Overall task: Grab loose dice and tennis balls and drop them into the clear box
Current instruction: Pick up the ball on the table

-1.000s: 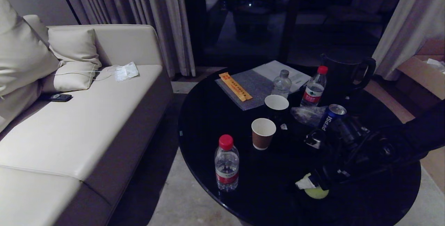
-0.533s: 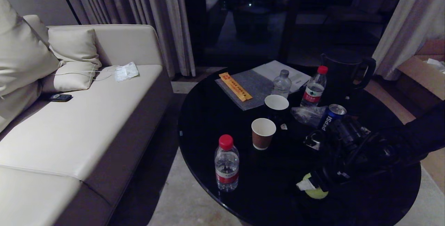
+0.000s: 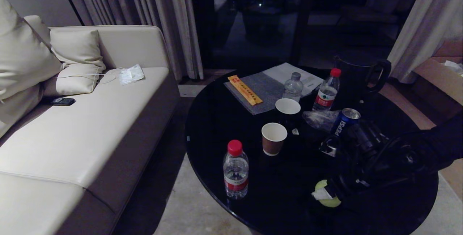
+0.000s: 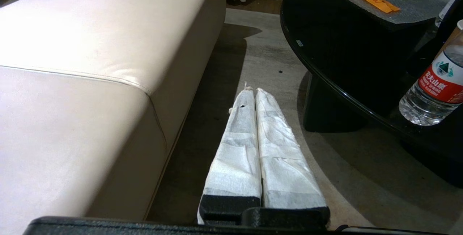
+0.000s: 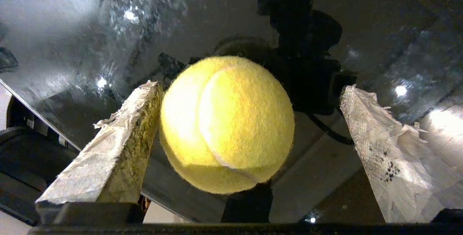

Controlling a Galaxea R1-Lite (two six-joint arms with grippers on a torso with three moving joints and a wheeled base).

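Our right hand (image 5: 249,112) spread around a tennis ball (image 5: 227,124) at the table's (image 3: 224,126) near edge; can (image 3: 344,121) reads "PEPSI".

A cream leather sofa (image 3: 90,126) with matching cushions (image 3: 74,59) fills the left of the frame. Beige pleated curtains (image 3: 159,14) flank a dark glass window (image 3: 260,18) at upper centre. A round glossy black table (image 3: 231,119) stands lower right on pale grey floor (image 3: 191,209). The light is dim.
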